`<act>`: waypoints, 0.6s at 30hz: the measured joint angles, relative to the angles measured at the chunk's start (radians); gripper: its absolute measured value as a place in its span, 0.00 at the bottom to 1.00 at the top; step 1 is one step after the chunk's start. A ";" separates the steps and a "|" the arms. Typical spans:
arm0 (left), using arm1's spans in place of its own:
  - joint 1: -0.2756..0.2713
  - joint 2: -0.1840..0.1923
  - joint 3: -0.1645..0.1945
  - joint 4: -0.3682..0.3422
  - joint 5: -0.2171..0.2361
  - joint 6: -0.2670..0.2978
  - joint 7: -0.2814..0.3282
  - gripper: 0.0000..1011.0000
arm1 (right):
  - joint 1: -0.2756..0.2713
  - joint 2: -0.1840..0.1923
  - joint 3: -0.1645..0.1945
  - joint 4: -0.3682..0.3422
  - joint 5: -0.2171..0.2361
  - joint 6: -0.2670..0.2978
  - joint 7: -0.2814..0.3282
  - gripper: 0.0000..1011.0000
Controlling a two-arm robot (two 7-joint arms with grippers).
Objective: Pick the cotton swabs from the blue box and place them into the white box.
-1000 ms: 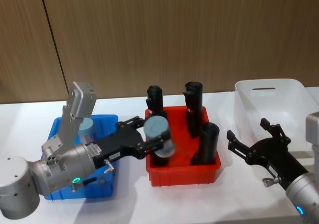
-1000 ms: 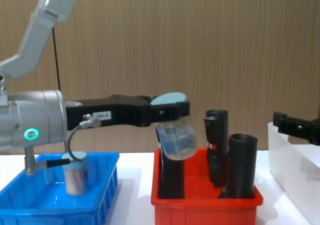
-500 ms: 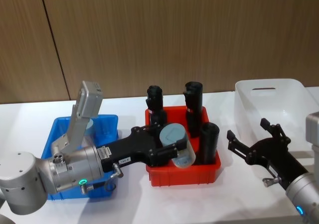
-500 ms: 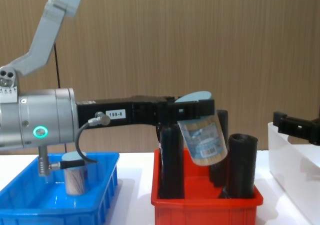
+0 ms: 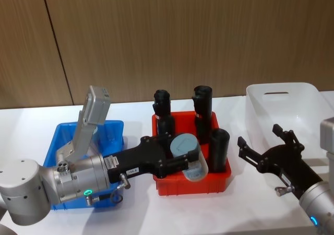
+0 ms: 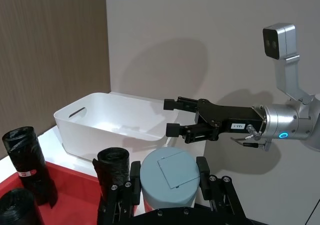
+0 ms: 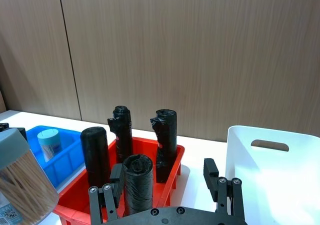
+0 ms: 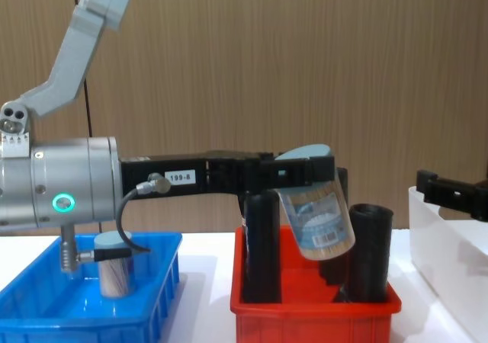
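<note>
Transfer step, about halfway, by the look of it. One tub of cotton swabs [image 5: 189, 151] is clamped between the fingers of the left tool [image 5: 181, 161], tilted with its lid up and leaning back toward that tool's wrist, and is held above the front of the red bin [image 5: 190, 185], just beside the black rolls [image 5: 219, 149].

The blue box [image 5: 112, 133] sits back behind that tool's wrist, and a second tub [image 8: 116, 265] is seen standing in it (so there's at least one more trip to be made). The white box [image 5: 292, 112] lies well off to the tool's right, past the red bin, and nothing can be made out inside it.

The right tool [image 5: 259, 136] is spread wide and empty, hovering over the bench [image 5: 141, 214] between the held tub and the white box.

Next, the tub probably has to be handed over to the waiting right tool, then let go over the white box.
</note>
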 joint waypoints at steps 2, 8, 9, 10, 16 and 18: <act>0.000 0.001 0.001 0.000 -0.001 0.002 -0.001 0.66 | 0.000 0.000 0.000 0.000 0.000 0.000 0.003 0.99; -0.001 0.001 0.003 0.000 -0.004 0.004 -0.002 0.66 | 0.002 0.006 0.002 0.000 -0.002 -0.001 0.031 0.99; -0.001 0.001 0.003 0.000 -0.004 0.004 -0.002 0.66 | 0.002 0.007 0.003 0.000 -0.002 -0.001 0.037 0.99; -0.001 0.002 0.003 0.000 -0.005 0.005 -0.003 0.66 | 0.003 0.009 0.003 0.000 -0.003 0.000 0.043 0.99; -0.002 0.002 0.004 0.000 -0.006 0.006 -0.003 0.66 | 0.009 0.025 0.008 -0.001 -0.005 0.012 0.109 0.99; -0.002 0.002 0.004 0.001 -0.006 0.007 -0.003 0.66 | 0.013 0.033 0.011 -0.001 -0.005 0.020 0.138 0.99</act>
